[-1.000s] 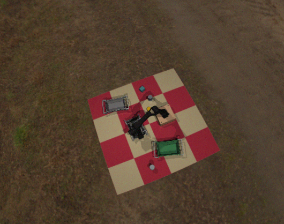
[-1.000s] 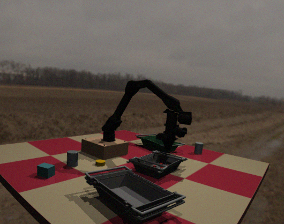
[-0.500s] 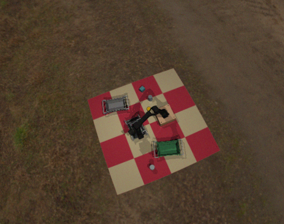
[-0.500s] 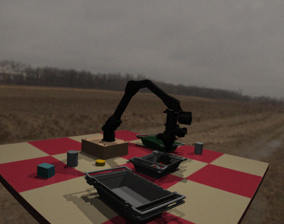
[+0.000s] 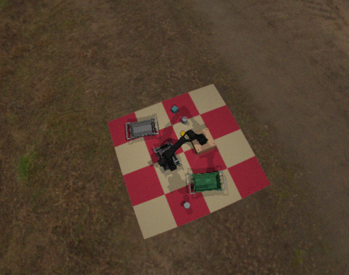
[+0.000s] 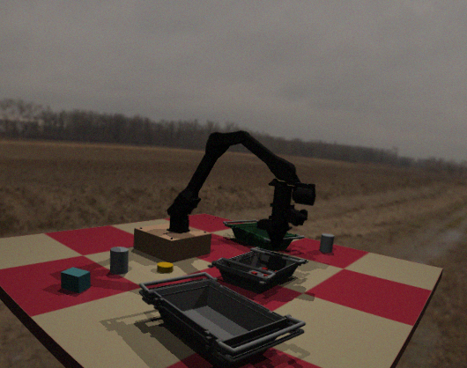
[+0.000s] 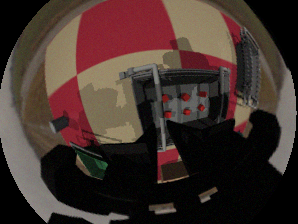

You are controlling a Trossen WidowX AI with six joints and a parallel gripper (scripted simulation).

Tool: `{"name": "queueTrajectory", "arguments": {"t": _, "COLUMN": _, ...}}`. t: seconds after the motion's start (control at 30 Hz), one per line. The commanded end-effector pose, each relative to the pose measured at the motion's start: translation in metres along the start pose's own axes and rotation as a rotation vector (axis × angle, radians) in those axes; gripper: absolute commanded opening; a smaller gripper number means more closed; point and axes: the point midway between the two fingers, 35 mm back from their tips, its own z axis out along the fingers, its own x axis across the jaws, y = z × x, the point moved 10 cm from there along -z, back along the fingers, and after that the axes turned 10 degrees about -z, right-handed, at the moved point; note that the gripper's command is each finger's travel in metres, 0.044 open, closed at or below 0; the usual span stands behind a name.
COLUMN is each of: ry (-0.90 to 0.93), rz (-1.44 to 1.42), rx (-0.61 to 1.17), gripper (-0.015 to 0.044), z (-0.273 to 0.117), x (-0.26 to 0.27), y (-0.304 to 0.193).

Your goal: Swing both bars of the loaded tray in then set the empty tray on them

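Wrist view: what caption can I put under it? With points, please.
One bar crosses the dark tray [image 6: 259,282] [image 7: 141,102] above its red blocks [image 6: 259,274] [image 7: 186,97].

Overcast sky above brown fields

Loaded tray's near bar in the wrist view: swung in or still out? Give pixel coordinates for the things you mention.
Swung in: the bar [image 7: 159,107] crosses above the tray's [image 7: 175,74] interior.

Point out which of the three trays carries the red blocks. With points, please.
The dark tray [image 6: 258,282] [image 7: 189,120] between the grey tray [image 5: 141,129] [image 6: 222,319] and the green one [image 5: 206,181] [image 6: 248,235]: only it shows red blocks [image 7: 185,97] inside.
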Motion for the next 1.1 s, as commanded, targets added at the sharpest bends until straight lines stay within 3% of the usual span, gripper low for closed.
{"name": "queueTrajectory", "arguments": {"t": 0.0, "ry": 0.0, "rz": 0.0, "rx": 0.0, "gripper": 0.0087, "z": 0.0, "x": 0.0, "y": 0.0}}
{"name": "queueTrajectory", "arguments": {"t": 0.27, "ry": 0.0, "rz": 0.0, "rx": 0.0, "gripper": 0.0087, "z": 0.0, "x": 0.0, "y": 0.0}}
{"name": "queueTrajectory", "arguments": {"t": 0.4, "ry": 0.0, "rz": 0.0, "rx": 0.0, "gripper": 0.0, "z": 0.0, "x": 0.0, "y": 0.0}}
{"name": "queueTrajectory", "arguments": {"t": 1.07, "ry": 0.0, "rz": 0.0, "rx": 0.0, "gripper": 0.0, "z": 0.0, "x": 0.0, "y": 0.0}}
